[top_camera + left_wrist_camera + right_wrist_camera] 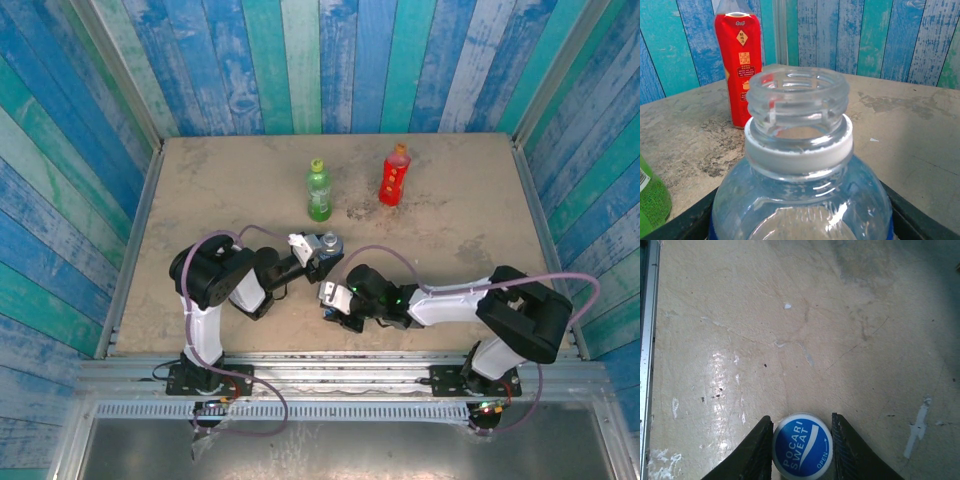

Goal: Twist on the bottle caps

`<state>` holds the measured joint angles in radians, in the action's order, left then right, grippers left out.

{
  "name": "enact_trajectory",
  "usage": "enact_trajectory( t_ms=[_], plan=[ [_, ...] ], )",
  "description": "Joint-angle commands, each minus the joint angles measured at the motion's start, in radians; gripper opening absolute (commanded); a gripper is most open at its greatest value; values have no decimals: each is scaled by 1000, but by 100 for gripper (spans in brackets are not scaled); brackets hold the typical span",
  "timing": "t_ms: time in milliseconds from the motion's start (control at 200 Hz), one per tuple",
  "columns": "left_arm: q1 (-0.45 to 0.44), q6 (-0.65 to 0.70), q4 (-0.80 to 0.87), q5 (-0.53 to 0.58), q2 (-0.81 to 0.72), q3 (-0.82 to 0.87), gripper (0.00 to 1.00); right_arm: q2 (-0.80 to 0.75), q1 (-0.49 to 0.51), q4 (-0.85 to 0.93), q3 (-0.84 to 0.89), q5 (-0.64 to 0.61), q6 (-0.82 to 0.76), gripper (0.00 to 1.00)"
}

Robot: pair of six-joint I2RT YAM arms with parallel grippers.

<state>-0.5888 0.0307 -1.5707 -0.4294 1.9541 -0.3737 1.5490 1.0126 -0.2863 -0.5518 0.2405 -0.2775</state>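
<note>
My left gripper [316,252] is shut on the short clear bottle [800,150], whose threaded mouth is uncapped; the dark fingers [687,225] hug its sides just below the shoulder. In the top view this bottle [328,241] stands mid-table. The blue cap [801,446], printed "Pocari Sweat", lies flat on the table between the fingers of my right gripper [801,440], which press on both its sides. That gripper [331,300] sits low, just in front of the clear bottle. Farther back stand the green bottle [318,192] with a yellow-green cap [317,165] and the red bottle [395,176] with its cap [399,149].
Blue and teal plank walls [330,60] enclose the beige table [220,180] on three sides. A metal rail [340,365] runs along the near edge by the arm bases. In the left wrist view the red bottle [740,65] and the green bottle [650,200] stand behind the clear one.
</note>
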Motion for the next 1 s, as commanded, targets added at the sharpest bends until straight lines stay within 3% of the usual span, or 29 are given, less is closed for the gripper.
enact_trajectory(
  t_ms=[0, 466, 706, 991],
  plan=[
    [3, 20, 11, -23, -56, 12, 60, -60, 5, 58, -17, -35, 40, 30],
    [4, 24, 63, -102, -76, 18, 60, -379, -67, 284, -135, -148, 71, 31],
    [3, 42, 105, -216, -84, 16, 60, -300, -182, 370, -290, -82, 48, 32],
    [3, 30, 77, -227, -74, 26, 60, -171, -246, 436, -396, -18, 50, 34]
  ],
)
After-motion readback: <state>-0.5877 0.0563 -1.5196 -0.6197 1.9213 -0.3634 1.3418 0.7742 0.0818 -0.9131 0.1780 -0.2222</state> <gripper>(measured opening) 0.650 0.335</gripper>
